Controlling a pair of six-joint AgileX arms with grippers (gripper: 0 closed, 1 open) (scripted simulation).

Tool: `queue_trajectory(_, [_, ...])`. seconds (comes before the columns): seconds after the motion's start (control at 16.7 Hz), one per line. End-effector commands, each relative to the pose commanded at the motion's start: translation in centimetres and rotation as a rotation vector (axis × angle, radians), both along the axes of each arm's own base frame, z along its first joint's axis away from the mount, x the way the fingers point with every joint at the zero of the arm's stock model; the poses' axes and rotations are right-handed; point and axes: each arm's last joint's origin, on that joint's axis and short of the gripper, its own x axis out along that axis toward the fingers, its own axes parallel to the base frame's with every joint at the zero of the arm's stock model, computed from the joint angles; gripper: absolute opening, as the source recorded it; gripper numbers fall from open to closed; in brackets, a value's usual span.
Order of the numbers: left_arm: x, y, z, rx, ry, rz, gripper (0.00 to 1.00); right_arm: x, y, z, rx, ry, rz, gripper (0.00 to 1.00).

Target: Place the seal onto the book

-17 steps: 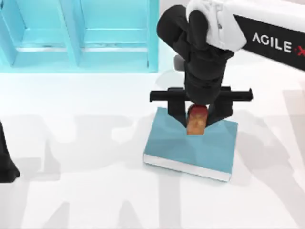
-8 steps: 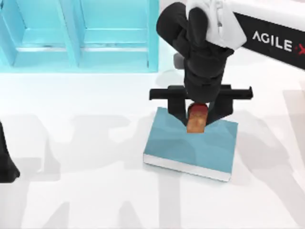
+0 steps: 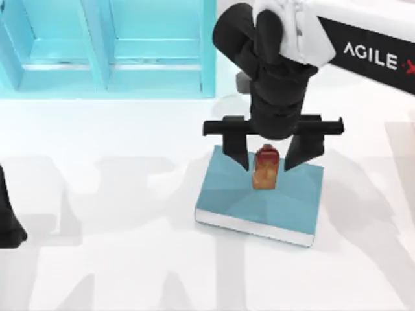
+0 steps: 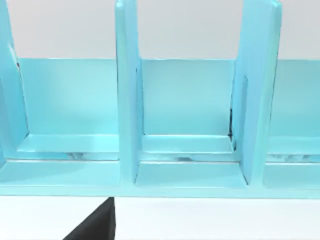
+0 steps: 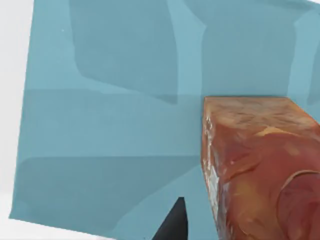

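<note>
One seal [image 3: 264, 168] upright on book [image 3: 266, 197], right gripper [image 3: 267, 154] spread, shelf [image 3: 107, 48] behind

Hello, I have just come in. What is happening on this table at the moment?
The right gripper hangs over the book with its fingers spread open. The seal stands upright on the book's cover between them, touched by neither finger, so it looks already set down. The left arm is parked at the table's left edge, its wrist camera facing the blue shelf unit at the back of the table.
</note>
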Motion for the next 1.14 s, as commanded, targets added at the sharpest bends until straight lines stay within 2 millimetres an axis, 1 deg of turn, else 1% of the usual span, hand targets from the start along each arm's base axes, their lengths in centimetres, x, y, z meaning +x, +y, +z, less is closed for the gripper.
queue_trajectory(0.12, [0.0,0.0,0.0,0.000,0.000,0.000,1.00,0.0,0.0,0.0,0.000,0.000,0.000,0.98])
queue_trajectory(0.18, [0.0,0.0,0.0,0.000,0.000,0.000,1.00,0.0,0.0,0.0,0.000,0.000,0.000,1.00])
queue_trajectory(0.72, [0.0,0.0,0.0,0.000,0.000,0.000,1.00,0.0,0.0,0.1,0.000,0.000,-0.001,1.00])
queue_trajectory(0.84, [0.0,0.0,0.0,0.000,0.000,0.000,1.00,0.1,0.0,0.8,-0.001,0.001,-0.001,1.00])
queue_trajectory(1.02, [0.0,0.0,0.0,0.000,0.000,0.000,1.00,0.0,0.0,2.5,-0.001,0.001,-0.001,1.00])
queue_trajectory(1.14, [0.0,0.0,0.0,0.000,0.000,0.000,1.00,0.0,0.0,3.0,0.000,0.000,-0.001,1.00])
